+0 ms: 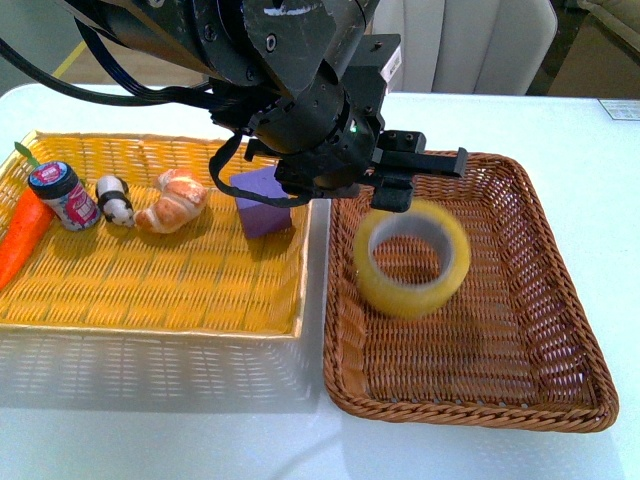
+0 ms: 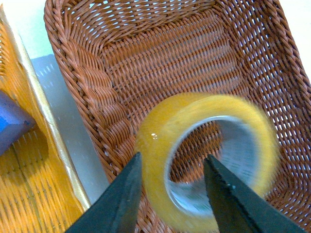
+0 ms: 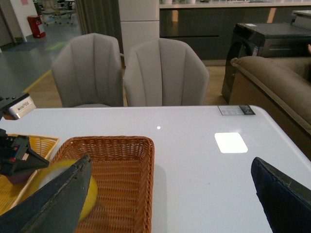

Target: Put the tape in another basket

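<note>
Basket [image 1: 470, 412] rim closest, tape [image 1: 395, 292] hole up inside, blurred. Left claw [image 2: 172, 159] hung right above it, fingers spread, gripping nothing — right claw [image 3: 171, 160] gaped empty, farther off.

On the counter [image 1: 560, 125] you have the tray [image 1: 150, 330] at frame left and the basket [image 1: 470, 412] just beside it at right. The tape [image 1: 412, 258] is in the basket's upper-left part, directly below the left tool [image 1: 396, 192]. Along the tray's upper edge, left to right, lie the carrot [image 1: 20, 235], jar [image 1: 64, 195], toy [image 1: 115, 198], croissant [image 1: 173, 202] and cube [image 1: 262, 200].
</note>
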Controlling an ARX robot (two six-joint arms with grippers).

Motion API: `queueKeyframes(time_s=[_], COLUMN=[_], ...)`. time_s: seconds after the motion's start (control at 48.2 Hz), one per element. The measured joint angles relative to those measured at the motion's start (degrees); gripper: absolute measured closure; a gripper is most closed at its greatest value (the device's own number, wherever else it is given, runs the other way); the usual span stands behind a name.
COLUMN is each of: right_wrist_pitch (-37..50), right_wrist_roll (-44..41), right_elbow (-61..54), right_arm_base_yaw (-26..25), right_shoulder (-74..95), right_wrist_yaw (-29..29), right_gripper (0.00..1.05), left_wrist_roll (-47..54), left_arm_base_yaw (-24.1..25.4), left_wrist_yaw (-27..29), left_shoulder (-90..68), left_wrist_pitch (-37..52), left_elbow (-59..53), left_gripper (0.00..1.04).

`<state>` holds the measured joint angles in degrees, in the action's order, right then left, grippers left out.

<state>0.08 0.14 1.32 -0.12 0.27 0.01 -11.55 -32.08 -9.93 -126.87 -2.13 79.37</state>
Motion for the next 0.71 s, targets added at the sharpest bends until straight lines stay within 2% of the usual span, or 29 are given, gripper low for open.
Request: queueKeyframes(time_s=[0.394,0.54,0.706], right_wrist_pitch=[0.0,0.0,0.0], right_wrist_roll=[0.0,0.0,0.0], right_elbow=[0.0,0.0,0.0], right_arm_base_yaw=[0.0,0.0,0.0], right_shoulder=[0.0,0.0,0.0], right_wrist_yaw=[0.0,0.0,0.0], right_gripper=[0.09,0.09,0.09], left_wrist_roll=[-1.2,-2.4,-4.5], left_arm_base_yaw=[0.4,2.0,6.4], left_wrist_yaw=[-0.7,-1.3,-1.7], left_shoulder=[2.1,6.1,14.1], left_wrist_pitch=[3.5,7.6,15.0], left_elbow=[-2.8,-8.0,-17.3], left_gripper=[0.07,0.09,0.09])
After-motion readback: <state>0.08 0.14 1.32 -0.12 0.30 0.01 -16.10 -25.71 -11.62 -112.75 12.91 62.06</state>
